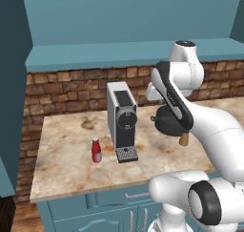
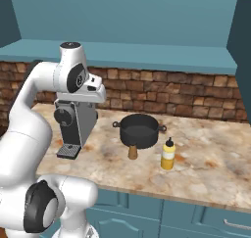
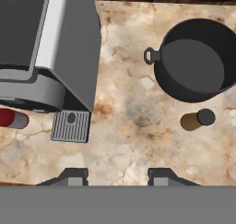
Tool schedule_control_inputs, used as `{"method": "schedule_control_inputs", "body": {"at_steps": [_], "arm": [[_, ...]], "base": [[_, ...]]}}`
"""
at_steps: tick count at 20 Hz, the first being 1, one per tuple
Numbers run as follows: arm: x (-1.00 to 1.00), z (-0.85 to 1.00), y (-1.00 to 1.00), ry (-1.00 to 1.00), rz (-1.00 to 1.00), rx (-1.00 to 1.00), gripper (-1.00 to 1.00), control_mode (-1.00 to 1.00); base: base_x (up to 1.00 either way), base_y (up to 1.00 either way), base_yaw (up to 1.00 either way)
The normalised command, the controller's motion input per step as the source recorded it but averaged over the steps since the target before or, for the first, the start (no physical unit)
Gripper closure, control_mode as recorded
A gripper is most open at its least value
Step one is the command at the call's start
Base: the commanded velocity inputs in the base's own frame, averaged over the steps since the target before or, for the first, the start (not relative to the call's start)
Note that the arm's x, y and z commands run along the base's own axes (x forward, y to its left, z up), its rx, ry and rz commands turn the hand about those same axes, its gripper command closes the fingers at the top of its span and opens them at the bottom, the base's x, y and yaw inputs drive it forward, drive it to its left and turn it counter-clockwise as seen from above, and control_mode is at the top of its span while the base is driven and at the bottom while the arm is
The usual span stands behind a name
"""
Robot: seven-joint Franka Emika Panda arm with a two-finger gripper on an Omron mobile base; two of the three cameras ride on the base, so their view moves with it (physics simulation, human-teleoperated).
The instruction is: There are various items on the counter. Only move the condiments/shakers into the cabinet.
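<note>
Three condiments wait on the marbled desk [image 2: 206,168], none of them yet in the teal cabinet [image 1: 119,54] whose long ledge runs above the brick wall: a red ketchup bottle [image 1: 96,150] stands to the left of the coffee machine [image 1: 122,121], a small wooden shaker [image 2: 133,151] sits just in front of the black two-handled pot [image 2: 138,129], and a yellow squeeze bottle [image 2: 168,154] stands near the pot's right side. The robot's hand [image 3: 117,176] hangs above the bare stone between machine and pot, its fingers apart and holding nothing, with the shaker off to its right in the hand view and the ketchup's lower body peeking out at the left edge beside the machine's drip tray [image 3: 70,125]. The task appears to be at its start, and the risks lie in the crowding. The shaker stands so close to the pot that a finger coming down on the far side could strike the rim and shove the pot or tip the shaker. The ketchup sits close to the coffee machine, so a wide approach could clip the machine. The lift to the cabinet ledge is high, and a loose grip on a smooth bottle could let it slip on the way.
</note>
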Motion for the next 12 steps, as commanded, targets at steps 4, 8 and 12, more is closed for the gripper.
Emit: {"method": "schedule_control_inputs", "body": {"at_steps": [4, 8, 12], "arm": [[-0.05, -0.02, -0.01, -0.02, 0.00, 0.00, -1.00, -1.00], [-0.41, -0.31, -0.89, -0.07, -0.03, 0.14, -1.00, -1.00], [-0.39, -0.39, -1.00, -0.08, 0.00, 0.21, -1.00, -1.00]], "base": [[0.00, 0.00, 0.00], [0.00, 0.00, 0.00], [0.00, 0.00, 0.00]]}}
